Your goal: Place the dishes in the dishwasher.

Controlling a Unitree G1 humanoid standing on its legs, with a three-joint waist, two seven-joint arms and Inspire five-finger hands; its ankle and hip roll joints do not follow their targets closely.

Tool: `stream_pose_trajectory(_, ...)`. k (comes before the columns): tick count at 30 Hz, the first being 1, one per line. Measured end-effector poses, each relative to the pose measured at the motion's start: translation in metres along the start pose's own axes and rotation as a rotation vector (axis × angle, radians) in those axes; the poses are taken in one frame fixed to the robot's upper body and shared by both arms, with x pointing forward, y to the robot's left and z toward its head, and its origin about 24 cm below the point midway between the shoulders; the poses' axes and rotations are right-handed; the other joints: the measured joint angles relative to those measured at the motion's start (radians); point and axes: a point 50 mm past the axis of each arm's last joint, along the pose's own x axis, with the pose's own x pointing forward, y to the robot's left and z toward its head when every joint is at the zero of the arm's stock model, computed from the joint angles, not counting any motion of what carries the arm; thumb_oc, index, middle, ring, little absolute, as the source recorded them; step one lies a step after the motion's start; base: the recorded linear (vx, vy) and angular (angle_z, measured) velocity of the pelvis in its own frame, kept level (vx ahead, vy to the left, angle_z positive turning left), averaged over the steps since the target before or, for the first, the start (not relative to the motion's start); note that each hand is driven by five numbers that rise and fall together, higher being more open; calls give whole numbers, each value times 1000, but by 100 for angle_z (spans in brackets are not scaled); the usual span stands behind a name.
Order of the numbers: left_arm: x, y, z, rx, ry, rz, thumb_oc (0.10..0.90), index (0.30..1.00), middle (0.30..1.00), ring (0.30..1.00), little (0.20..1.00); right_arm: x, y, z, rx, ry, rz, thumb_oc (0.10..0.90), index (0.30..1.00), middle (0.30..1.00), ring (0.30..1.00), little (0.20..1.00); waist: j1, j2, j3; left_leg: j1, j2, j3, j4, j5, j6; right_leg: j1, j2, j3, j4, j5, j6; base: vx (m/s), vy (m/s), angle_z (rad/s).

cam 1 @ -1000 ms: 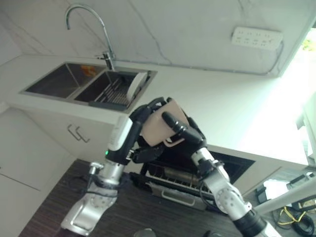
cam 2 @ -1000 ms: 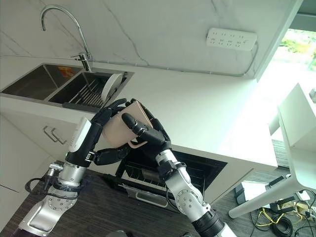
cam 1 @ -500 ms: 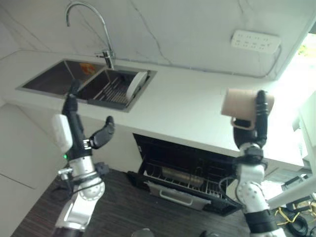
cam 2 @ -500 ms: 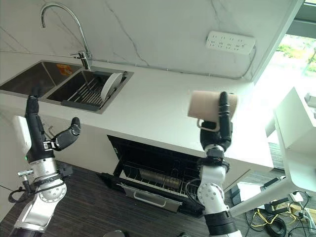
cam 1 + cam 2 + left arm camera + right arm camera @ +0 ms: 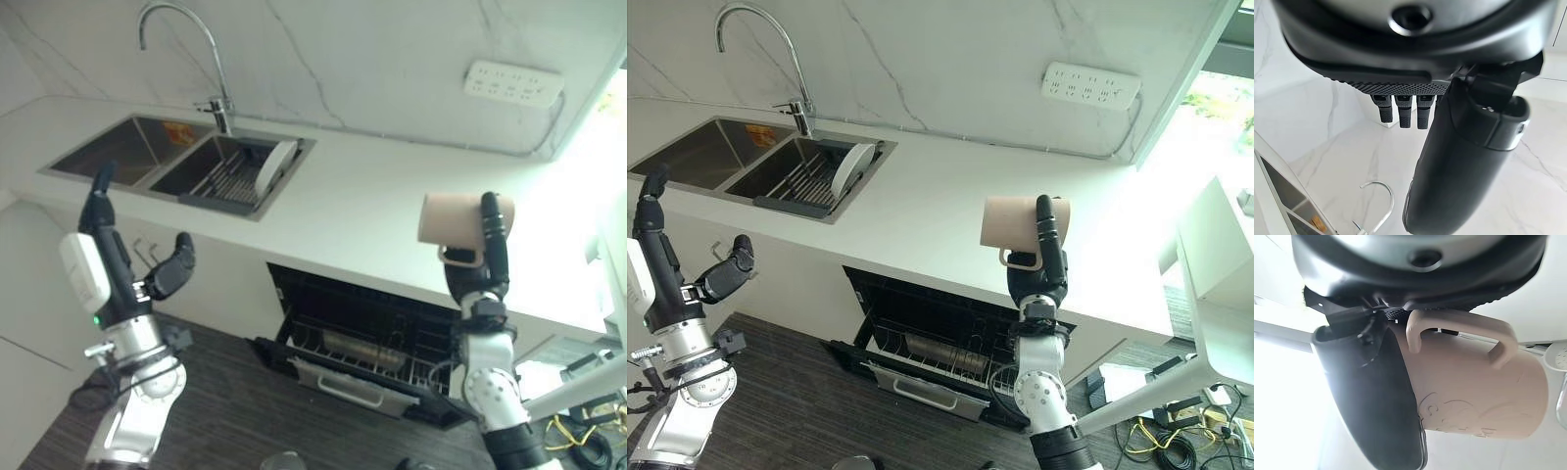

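Right hand (image 5: 1046,257) clamped on mug (image 5: 1011,221), held on its side high above counter's (image 5: 950,211) front edge, over open dishwasher (image 5: 940,348), probably for lowering into rack. Left hand (image 5: 110,257) idle near sink (image 5: 176,162), fingers straight and apart. Plate (image 5: 273,167) in sink.

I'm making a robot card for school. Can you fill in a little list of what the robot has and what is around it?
right hand: right hand raised over the counter, fingers curled on the mug
mug: beige mug with a handle, lying sideways in the grip
left hand: left hand raised, open, holding nothing
dishwasher: dishwasher open under the counter, rack pulled out
sink: sink with a white plate standing in its rack
tap: tap behind the sink
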Motion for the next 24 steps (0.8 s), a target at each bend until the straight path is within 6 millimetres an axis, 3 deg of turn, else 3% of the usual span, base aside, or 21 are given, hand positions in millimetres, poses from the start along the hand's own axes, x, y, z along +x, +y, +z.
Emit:
stream_pose_trajectory(2,-1,-4,3,-76,-4,-87,800,900,900,900,900,-5,-6,-4,-23,44,-18,400,300,300,300,300,-2,0,0,0,0,1,0,0,0,-1,0,0,0,0,0,10,41,-1)
stream_pose_trajectory(5,-10,-22,11,-289,3,-406,800,900,900,900,900,-23,-28,-12,-111,181,-47,400,300,300,300,300,-18,0,0,1,-1,5,-1,0,0,-4,0,4,-4,1,1,3,44,-3)
stream_pose_trajectory(9,-30,-28,8,-506,88,-639,800,900,900,900,900,-47,-49,-21,-194,340,-46,400,300,300,300,300,-67,-2,1,0,2,34,-4,-1,0,-33,7,32,-3,6,-2,-4,48,-17)
stream_pose_trajectory(17,-54,-21,-13,-456,102,-787,800,900,900,900,900,-64,-63,-16,-392,554,63,400,300,300,300,300,-111,-3,1,12,3,58,-6,-9,6,-39,15,60,-17,17,6,-7,31,-12)
stream_pose_trajectory(24,-50,-12,-10,-285,-67,-932,800,900,900,900,900,-77,-81,-16,-445,648,34,400,300,300,300,300,-114,-6,-1,15,2,76,-4,-15,9,-45,16,82,-23,25,8,17,23,-8)
